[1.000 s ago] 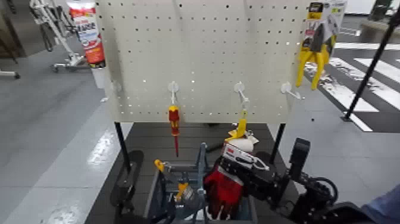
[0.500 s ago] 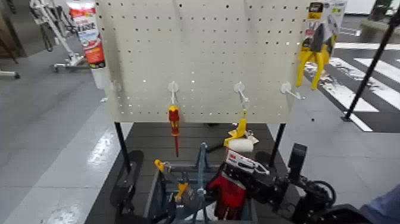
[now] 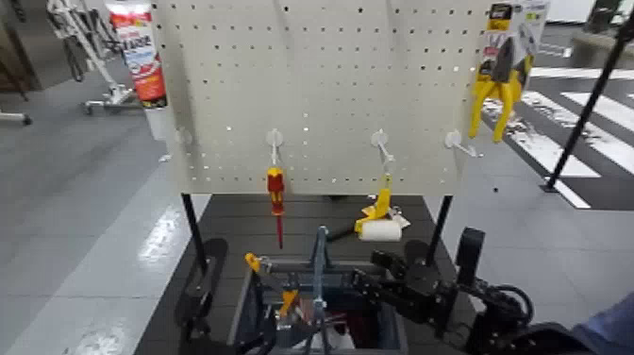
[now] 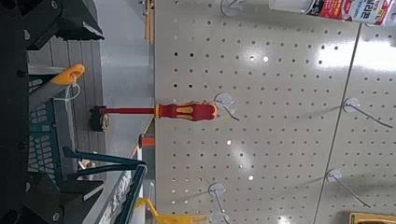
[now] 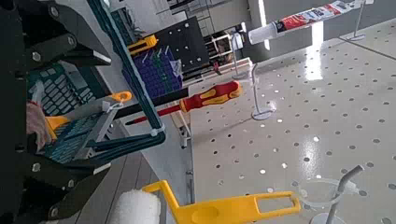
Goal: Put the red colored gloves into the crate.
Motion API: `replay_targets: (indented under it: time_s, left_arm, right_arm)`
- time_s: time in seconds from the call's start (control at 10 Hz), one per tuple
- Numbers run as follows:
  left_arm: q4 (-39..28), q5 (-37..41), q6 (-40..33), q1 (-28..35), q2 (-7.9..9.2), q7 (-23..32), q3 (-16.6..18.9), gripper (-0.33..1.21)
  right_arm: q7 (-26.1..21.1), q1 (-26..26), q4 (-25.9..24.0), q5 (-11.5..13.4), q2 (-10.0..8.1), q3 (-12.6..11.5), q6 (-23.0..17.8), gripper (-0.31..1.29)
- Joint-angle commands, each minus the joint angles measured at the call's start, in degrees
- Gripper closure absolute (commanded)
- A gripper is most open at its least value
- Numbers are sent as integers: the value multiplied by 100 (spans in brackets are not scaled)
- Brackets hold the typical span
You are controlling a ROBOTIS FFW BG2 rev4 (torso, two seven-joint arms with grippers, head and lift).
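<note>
Right gripper [image 3: 364, 268] open above crate [image 3: 400, 326]; left gripper [image 4: 99, 113] alongside.

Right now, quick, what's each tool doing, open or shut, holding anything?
Left tool: open, holding nothing, low by the crate.
Right tool: open, holding nothing, over the crate's right side.

Red gloves [image 3: 364, 327] down in the crate [image 3: 400, 332], free of the right gripper [image 3: 368, 268], its fingers now spread
</note>
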Motion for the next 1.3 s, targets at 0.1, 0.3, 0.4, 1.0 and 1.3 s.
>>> replay_targets:
  time_s: [0.1,0.3,0.4,1.0,1.3]
  left_arm:
    - [0,0,0,0,-571,0,12,17]
    - [-9,0,0,0,-571,0,12,17]
    - [-9,9,0,0,-562,0,4,17]
    - [-9,9,-9,18,-562,0,12,17]
    - [-17,26,-26,35,-536,-9,21,17]
  right_arm:
    - [0,-3,-16,10,-18,5,0,-15]
    - [-17,6,-69,27,-18,5,-26,-15]
    - [-114,85,-218,194,-27,-65,-123,-15]
    - [-2250,2159,-2037,1521,87,-1023,-1186,-15]
    - [-2848,3056,-2503,2233,307,-1260,-1643,-15]
